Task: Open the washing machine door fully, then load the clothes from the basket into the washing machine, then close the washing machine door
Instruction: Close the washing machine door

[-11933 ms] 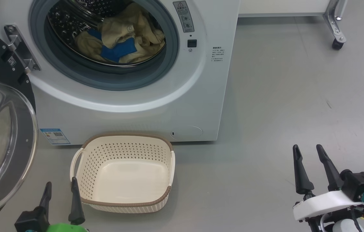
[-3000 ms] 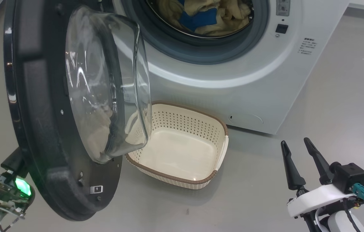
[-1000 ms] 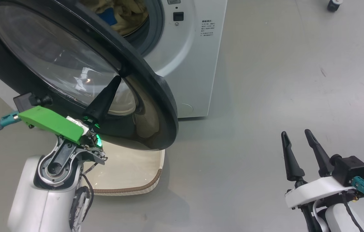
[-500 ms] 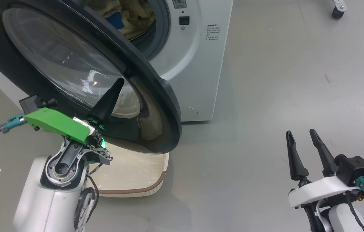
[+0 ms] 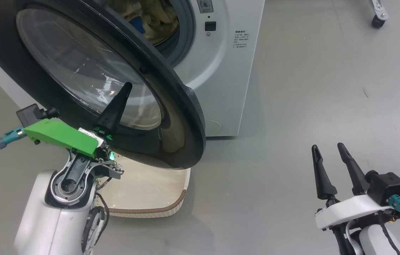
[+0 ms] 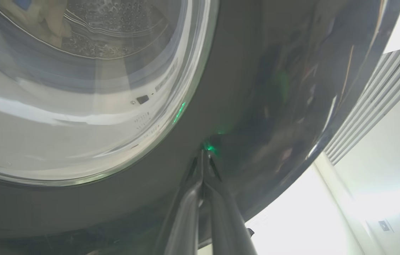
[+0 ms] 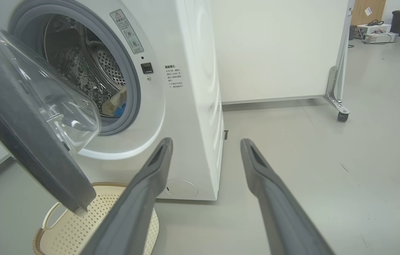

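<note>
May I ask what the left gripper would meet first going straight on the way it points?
The washing machine door: the left gripper, shut, points at its black rim beside the glass, apparently touching it.

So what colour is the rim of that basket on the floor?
Brown, around a cream basket; the head view shows it best.

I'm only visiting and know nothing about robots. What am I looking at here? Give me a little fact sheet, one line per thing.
Washer: white front-loader on a grey floor
Door: half open, hanging over the basket
Clothes: cream and blue, inside the drum
Basket: on the floor, partly under the door; visible part empty
Left fingers: shut, tips against the door's black rim
Right fingers: open, holding nothing, off to the side
Stage: loading looks done; door not yet closed
</note>
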Controlling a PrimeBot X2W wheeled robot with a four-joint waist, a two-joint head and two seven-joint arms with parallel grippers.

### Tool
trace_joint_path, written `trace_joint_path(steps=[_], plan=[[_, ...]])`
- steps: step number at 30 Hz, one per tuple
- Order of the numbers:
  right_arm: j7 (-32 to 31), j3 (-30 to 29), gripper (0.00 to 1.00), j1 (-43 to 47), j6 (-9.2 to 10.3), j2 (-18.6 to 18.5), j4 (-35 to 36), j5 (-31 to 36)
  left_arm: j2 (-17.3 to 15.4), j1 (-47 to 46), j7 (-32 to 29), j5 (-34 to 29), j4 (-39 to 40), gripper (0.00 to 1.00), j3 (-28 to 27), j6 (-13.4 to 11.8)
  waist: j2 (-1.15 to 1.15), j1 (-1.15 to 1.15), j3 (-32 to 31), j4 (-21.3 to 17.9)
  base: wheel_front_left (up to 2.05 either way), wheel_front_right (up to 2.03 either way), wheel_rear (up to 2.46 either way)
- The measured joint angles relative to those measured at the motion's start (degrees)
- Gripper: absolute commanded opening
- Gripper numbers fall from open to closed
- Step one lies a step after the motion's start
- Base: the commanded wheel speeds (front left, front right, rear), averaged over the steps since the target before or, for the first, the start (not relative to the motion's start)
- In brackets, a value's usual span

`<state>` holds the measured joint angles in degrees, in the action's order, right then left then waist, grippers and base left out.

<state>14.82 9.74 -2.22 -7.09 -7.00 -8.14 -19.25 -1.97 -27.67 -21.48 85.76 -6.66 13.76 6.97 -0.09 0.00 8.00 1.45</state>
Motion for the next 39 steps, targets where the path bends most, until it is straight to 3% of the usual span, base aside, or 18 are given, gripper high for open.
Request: trace_joint_path(steps=[5,8,9,12,23,29,33,36,39], plan=[[0.0,-0.68,1.0,0.73,0.0,0.01,-0.03,0.0,-0.98,0.53,1.72,-3.05,0.92,0.01,0.74,0.0,0.0,0.0,-0.61,0.32,0.0,0.0,0.0],[0.0,-1.36,1.0,1.29,0.0,0.0,-0.09,0.0,-1.83,2.22,3.81,-4.86,1.45,0.43,1.36,0.0,0.0,0.0,-1.21,0.75,0.0,0.0,0.0],[0.0,-1.53,1.0,1.41,0.0,0.01,-0.09,0.0,-2.21,2.97,4.72,-6.44,1.43,0.49,1.44,0.0,0.0,0.0,-1.44,0.91,0.0,0.0,0.0],[0.0,-2.01,1.0,1.94,0.0,0.02,-0.12,0.0,-4.1,5.3,7.72,-11.13,0.94,1.0,2.31,0.0,0.0,0.0,-2.18,1.43,0.0,0.0,0.0],[0.0,-2.5,1.0,3.23,0.0,0.03,0.03,0.01,-9.72,12.81,19.29,-26.37,-2.53,1.0,6.65,0.0,0.0,0.0,-4.69,4.01,0.0,0.0,0.0],[0.0,-1.78,1.0,3.35,0.0,0.09,0.05,0.09,-14.02,17.79,27.59,-38.27,-7.51,1.0,8.18,0.0,0.0,0.0,-5.96,4.68,0.0,0.0,0.0],[0.0,-1.56,1.0,3.39,0.0,0.32,0.04,0.09,-14.03,19.86,32.44,-41.18,-8.88,1.0,7.93,-0.12,0.0,0.0,-6.42,4.33,0.0,0.0,0.0],[0.0,-1.29,1.0,3.46,0.0,0.54,0.04,0.11,-13.65,20.89,36.22,-42.21,-9.44,1.0,6.58,-1.64,0.0,0.0,-6.65,3.76,0.0,0.0,0.0],[0.0,-1.35,1.0,3.78,0.0,0.63,0.04,0.11,-13.56,22.1,36.45,-42.98,-10.21,1.0,5.68,-2.71,0.0,0.0,-6.85,3.08,0.0,0.0,0.0]])
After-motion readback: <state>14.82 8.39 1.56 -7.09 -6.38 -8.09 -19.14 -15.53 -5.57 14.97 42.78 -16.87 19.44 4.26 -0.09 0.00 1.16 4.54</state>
